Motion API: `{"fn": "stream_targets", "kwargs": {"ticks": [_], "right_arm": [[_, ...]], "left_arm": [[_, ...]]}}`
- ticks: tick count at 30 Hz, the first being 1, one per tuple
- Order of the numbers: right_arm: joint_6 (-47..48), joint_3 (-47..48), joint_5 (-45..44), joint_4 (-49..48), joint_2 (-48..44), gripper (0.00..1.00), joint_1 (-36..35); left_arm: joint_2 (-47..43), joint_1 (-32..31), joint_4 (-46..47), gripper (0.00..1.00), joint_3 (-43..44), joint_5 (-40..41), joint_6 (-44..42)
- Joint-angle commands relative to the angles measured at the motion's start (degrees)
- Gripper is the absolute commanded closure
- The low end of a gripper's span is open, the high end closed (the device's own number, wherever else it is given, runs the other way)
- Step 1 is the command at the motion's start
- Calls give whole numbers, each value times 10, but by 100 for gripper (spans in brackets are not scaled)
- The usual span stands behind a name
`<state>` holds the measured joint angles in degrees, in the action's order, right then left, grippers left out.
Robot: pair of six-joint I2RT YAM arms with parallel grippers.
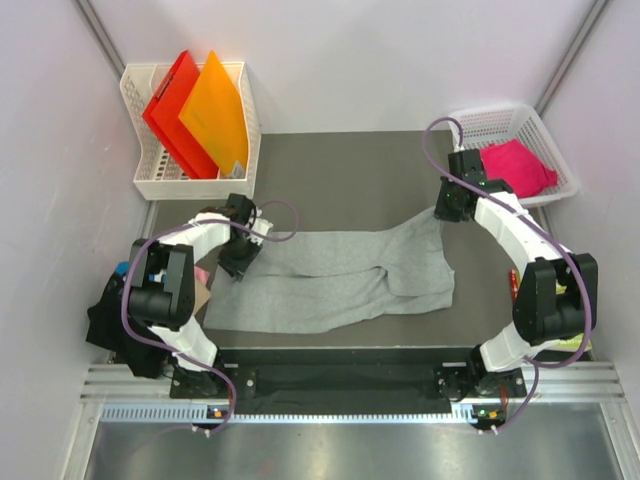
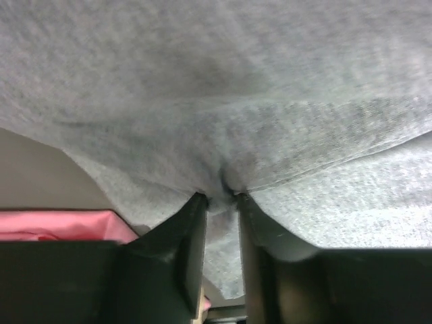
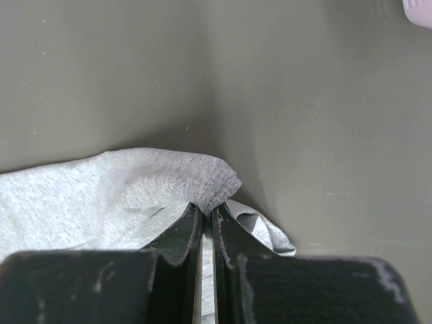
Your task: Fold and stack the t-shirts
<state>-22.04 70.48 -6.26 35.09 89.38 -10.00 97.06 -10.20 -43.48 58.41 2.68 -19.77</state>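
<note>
- Left gripper is closing on the grey t-shirt, right gripper pinches it — jaws nearly closed on cloth.
- Grey still rumpled, unfolded; pink t-shirt lies in the far-right basket — nothing stacked.

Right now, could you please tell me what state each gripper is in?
Left gripper: closing on a fold of the grey t-shirt.
Right gripper: closed, pinching an edge of the grey t-shirt.

The left arm and right arm pair white link shells with black joint housings. A purple-grey cable loops along each. The left end effector and right end effector have black wedge-shaped fingers, faintly scuffed.
</note>
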Motion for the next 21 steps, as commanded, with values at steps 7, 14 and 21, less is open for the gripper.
{"fn": "stream_targets", "kwargs": {"ticks": [7,14,21], "right_arm": [[10,-3,-5,-15,-30,100,-4],[12,-7,-7,-14,-30,100,-3],[11,-10,-5,-13,-33,100,-4]], "left_arm": [[9,10,23,81,17,27,-13],[-8,11,3,53,33,27,-22],[1,17,9,50,28,27,-24]]}}
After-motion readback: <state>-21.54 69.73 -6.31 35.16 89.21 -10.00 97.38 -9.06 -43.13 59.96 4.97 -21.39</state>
